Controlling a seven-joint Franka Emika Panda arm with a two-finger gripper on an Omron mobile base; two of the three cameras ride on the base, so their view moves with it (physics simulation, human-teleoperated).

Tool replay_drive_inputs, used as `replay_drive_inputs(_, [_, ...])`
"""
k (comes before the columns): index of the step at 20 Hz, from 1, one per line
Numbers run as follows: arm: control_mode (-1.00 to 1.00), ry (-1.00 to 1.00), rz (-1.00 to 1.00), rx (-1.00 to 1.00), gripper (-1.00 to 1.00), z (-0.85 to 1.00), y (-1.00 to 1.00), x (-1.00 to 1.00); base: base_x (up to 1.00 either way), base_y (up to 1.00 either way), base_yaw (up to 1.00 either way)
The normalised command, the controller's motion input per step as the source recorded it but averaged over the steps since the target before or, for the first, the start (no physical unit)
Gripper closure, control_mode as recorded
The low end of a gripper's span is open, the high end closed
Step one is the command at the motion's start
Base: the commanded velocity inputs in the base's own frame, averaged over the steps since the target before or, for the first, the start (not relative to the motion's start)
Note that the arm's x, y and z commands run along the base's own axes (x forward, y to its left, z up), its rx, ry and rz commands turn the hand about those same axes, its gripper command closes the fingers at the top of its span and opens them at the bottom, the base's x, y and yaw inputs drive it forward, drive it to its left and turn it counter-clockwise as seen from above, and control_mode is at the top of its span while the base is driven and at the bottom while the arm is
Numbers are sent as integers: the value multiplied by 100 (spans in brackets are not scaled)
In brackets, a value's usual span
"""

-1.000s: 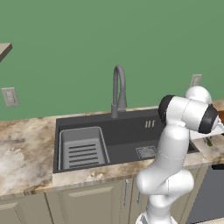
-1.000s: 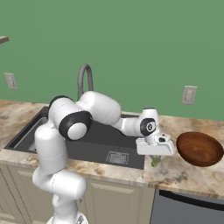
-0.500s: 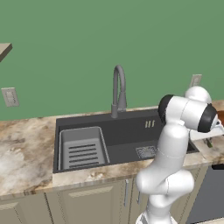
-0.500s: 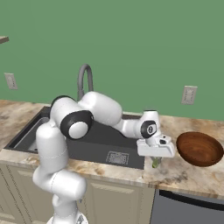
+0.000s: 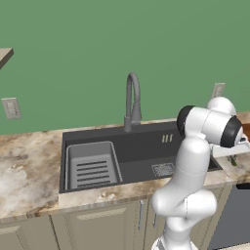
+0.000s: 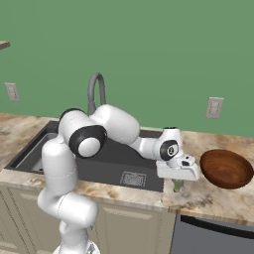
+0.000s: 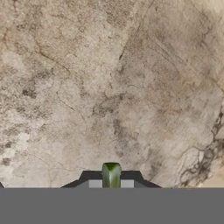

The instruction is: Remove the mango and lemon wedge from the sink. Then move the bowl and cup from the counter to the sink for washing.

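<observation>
The arm reaches out to the right of the sink, and its gripper hangs just over the marbled counter, between the basin's right rim and the bowl. The 2 fingers are pinched almost together on the lemon wedge, a small green-yellow sliver that pokes out below the hand in the right base view and stands upright between the dark tips in the hand view, with bare stone spread out behind it. Whether the wedge touches the worktop or hangs a little above it is hard to tell from here. The reddish-brown bowl sits upright on the counter just beside the hand, apart from it. From the left side the robot's own elbow and forearm cover most of the hand, and the bowl is cut down to a dark sliver at the frame's edge. The sink holds its slotted grey tray at the left end, to the left of the gooseneck faucet.
</observation>
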Motion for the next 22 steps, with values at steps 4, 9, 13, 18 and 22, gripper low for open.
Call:
replay_drive_inputs(4, [-100, -4, 0, 0, 100, -8, -5, 5, 0, 0, 0])
replay_drive_inputs(9, [-100, -2, 0, 0, 100, -8, -4, 6, 0, 0, 0])
replay_drive_inputs(13, [-100, -2, 0, 0, 100, -8, -2, 8, 0, 0, 0])
replay_drive_inputs(18, [-100, -2, 0, 0, 100, -7, -1, 10, 0, 0, 0])
replay_drive_inputs(22, [-100, -1, 0, 0, 100, -8, -2, 10, 0, 0, 0])
